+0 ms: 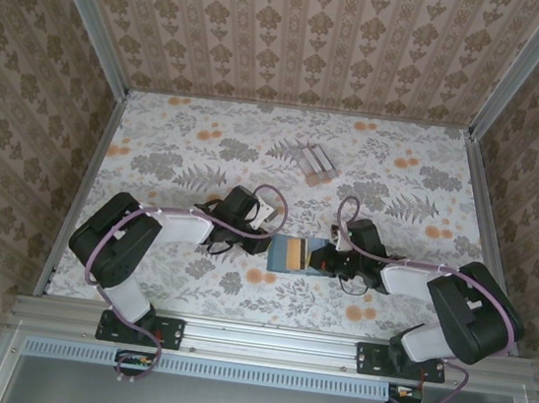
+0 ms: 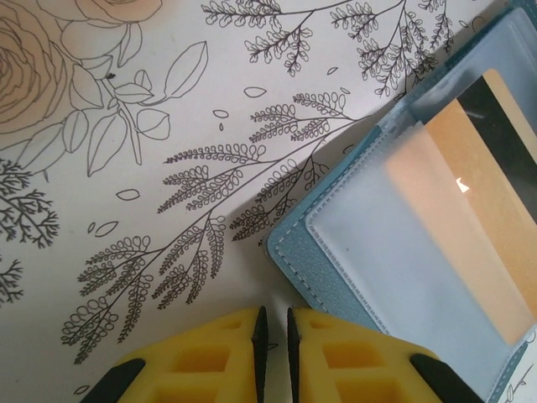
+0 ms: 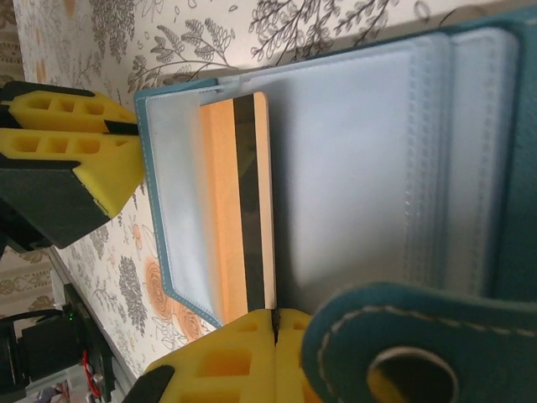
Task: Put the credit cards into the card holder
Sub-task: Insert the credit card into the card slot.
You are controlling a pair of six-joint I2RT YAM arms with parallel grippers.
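Overhead, near mid-table: card holder (image 1: 296, 255) lies open on table (image 1: 206, 153); grey card stand (image 1: 314, 162) well behind.
Left wrist: left gripper (image 2: 273, 323) jaws nearly together, empty, just beside the holder's corner.
Right wrist: right gripper (image 3: 274, 326) jaws clamped on orange card (image 3: 239, 201), which is partly in a pocket.

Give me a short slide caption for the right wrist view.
Orange card, pinched by the right fingers, partly inside the open teal card holder.

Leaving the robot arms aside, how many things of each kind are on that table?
Teal card holder: 1
Orange card: 1
Pale grey stand: 1, contents too small to count
Total: 3
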